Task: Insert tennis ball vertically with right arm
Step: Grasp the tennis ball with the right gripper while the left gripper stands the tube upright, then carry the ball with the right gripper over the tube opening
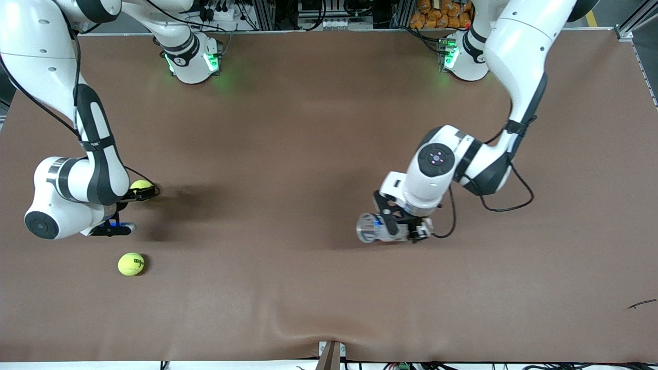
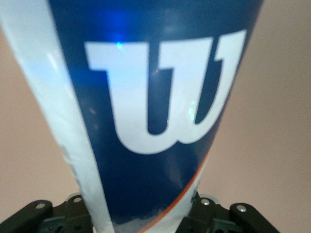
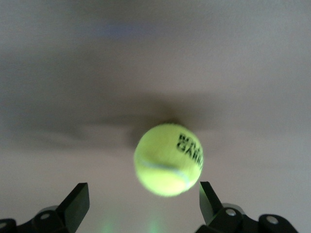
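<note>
The right end effector (image 3: 143,204) hangs with fingers spread wide above a tennis ball (image 3: 168,159) on the worktop (image 1: 308,128). The left end effector (image 1: 398,226) is clamped on a ball can (image 2: 146,121) (blue, white logo). A second ball (image 1: 131,264) lies nearer the front camera.

Yellow-green tennis balls (image 1: 131,264), brown table (image 1: 308,154), blue-and-white can (image 2: 146,121) with white W.

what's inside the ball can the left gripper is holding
Nothing can be made out inside the Wilson ball can: its blue label covers the wall in the left wrist view, and the left gripper hides most of it in the front view.
</note>
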Motion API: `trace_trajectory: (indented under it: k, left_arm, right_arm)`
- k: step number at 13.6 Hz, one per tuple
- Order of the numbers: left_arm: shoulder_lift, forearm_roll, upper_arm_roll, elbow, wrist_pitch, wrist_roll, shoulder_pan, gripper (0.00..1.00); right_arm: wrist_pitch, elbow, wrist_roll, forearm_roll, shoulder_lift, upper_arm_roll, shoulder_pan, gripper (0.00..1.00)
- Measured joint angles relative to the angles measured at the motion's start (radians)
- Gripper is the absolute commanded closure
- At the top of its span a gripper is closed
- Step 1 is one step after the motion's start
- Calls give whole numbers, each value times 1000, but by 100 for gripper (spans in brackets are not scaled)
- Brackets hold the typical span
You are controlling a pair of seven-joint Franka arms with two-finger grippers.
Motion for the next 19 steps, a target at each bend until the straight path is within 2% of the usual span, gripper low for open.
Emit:
trace_trajectory:
  k: [2,7,8,9,10,11,12,14,19]
  left_arm:
    - [28,-71,-8,20,133,0,-38,36]
    - [152,-215,-10,22,527,-2,-135,37]
    - [185,-247,-11,26,606,-1,-154,37]
    - [218,-276,-11,36,667,-2,-174,37]
    - [248,-307,-11,52,714,-2,-195,37]
    - [272,-341,-12,66,751,-5,-215,37]
    - [290,-371,-13,75,777,-14,-234,37]
    - [315,-400,-13,82,816,-45,-269,36]
    - [394,-406,-13,83,1000,-104,-308,37]
  right_arm:
    - [53,-37,-33,0,0,0,-16,0]
    - [61,-64,-59,0,0,1,-17,0]
    - [61,-68,-62,0,1,1,-17,5]
    - [62,-72,-70,0,2,1,-18,31]
    - [63,-73,-81,0,4,1,-18,51]
    - [67,-74,-87,0,5,1,-21,66]
    - [77,-74,-91,0,6,0,-22,75]
    - [87,-69,-95,0,5,0,-22,85]
    - [117,14,-98,1,-9,11,-21,86]
